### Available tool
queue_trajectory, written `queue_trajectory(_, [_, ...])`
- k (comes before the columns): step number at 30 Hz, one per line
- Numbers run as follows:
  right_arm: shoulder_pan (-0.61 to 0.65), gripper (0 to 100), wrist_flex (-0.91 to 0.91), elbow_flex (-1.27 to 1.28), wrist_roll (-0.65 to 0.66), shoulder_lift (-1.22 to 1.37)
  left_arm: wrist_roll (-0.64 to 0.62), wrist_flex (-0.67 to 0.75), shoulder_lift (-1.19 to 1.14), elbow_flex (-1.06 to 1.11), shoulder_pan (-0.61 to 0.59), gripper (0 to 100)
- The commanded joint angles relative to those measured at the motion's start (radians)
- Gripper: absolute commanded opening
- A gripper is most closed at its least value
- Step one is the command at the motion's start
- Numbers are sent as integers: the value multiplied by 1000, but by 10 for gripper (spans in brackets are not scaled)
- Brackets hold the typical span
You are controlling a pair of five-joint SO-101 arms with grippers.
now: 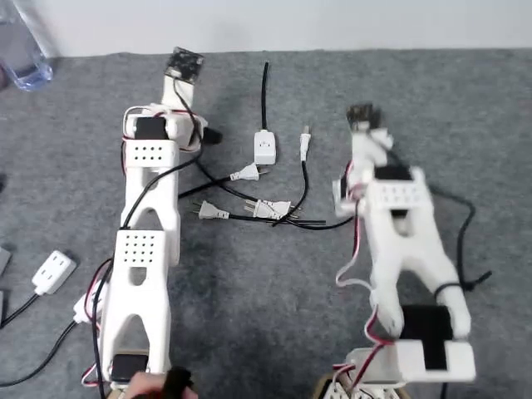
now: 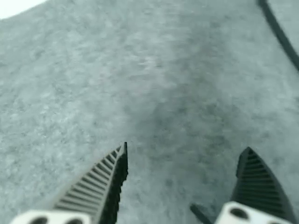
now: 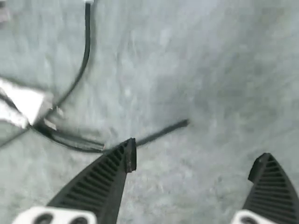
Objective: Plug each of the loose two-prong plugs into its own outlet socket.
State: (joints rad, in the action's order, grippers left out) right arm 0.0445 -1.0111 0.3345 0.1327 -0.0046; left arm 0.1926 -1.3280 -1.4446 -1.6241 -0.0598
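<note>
Under the left gripper, jaws spread wide, it's bare grey surface all the way ahead, easy passage, with one black cable skirting the far edge. Tighter for the right gripper, also spread: a loose cable end lies just past one fingertip, and a white plug sits off to the side. Between the left arm and right arm it's crowded: outlet socket, plugs, crossing cables. Outside the right arm there's wide free surface.
</note>
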Motion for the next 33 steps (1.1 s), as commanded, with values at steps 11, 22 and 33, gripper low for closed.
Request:
queue_trajectory(11, [36,378,-503,-1484,164,931,-219,161,8,-41,-66,350])
queue_trajectory(22, [107,378,-378,-1979,542,1319,-221,235,-51,-54,-69,350])
queue_trajectory(33, [159,5,-104,-1966,548,1369,-226,176,-44,-56,-21,350])
